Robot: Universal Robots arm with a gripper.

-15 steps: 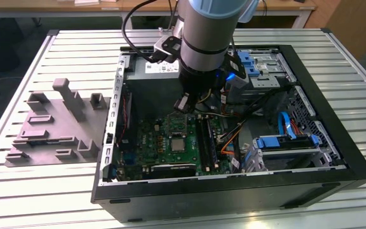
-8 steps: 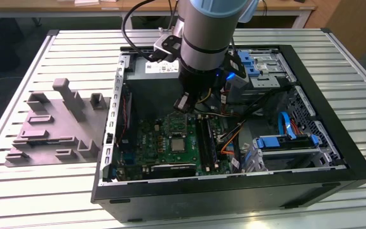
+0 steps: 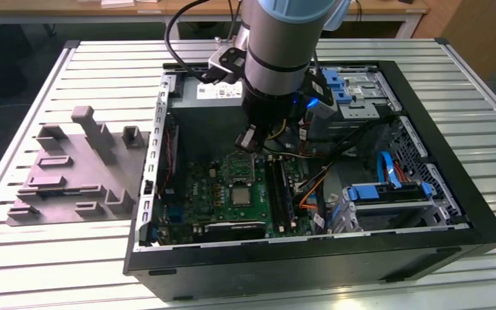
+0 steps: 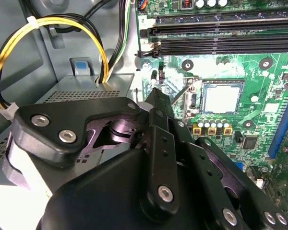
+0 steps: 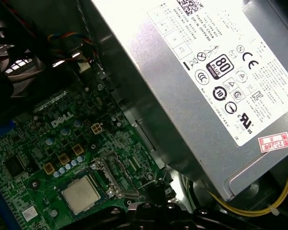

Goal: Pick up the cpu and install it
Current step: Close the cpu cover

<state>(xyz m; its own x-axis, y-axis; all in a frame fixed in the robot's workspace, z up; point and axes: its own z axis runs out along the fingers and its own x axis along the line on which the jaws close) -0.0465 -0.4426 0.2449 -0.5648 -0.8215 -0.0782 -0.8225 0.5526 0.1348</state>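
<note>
Pincer (image 4: pixel 156 96) pressed together beside socketed cpu (image 4: pixel 222 97); exterior view adds grey tray (image 3: pixel 67 187) outside case.

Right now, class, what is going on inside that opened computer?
A robot arm reaches into an open computer case lying on a slatted table. Its end effector hangs above the green motherboard, beside the power supply. The cpu already lies in the motherboard's socket, apart from the end effector, which carries nothing visible.
</note>
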